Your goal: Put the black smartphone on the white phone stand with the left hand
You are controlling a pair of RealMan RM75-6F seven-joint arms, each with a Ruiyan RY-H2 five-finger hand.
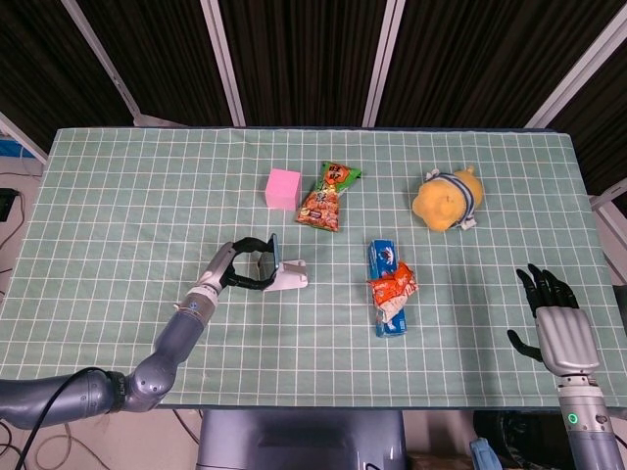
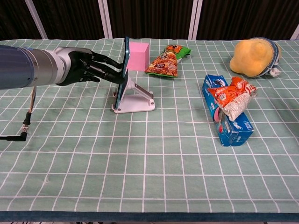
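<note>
The black smartphone (image 2: 125,49) stands nearly upright on its edge, leaning against the sloped back of the white phone stand (image 2: 140,100) left of the table's middle. My left hand (image 2: 84,67) reaches in from the left, and its fingertips (image 2: 114,74) grip the phone's edges. From above, the phone (image 1: 273,253) shows as a thin dark strip at the left end of the stand (image 1: 291,279), with the left hand (image 1: 235,266) arched around it. My right hand (image 1: 554,318) hangs open above the table's right front corner, holding nothing.
Behind the stand are a pink cube (image 1: 284,187) and a snack bag (image 1: 328,198). To the right of the stand, a blue box with an orange packet on it (image 1: 390,289) lies on the cloth. A yellow plush toy (image 1: 446,199) sits at the back right.
</note>
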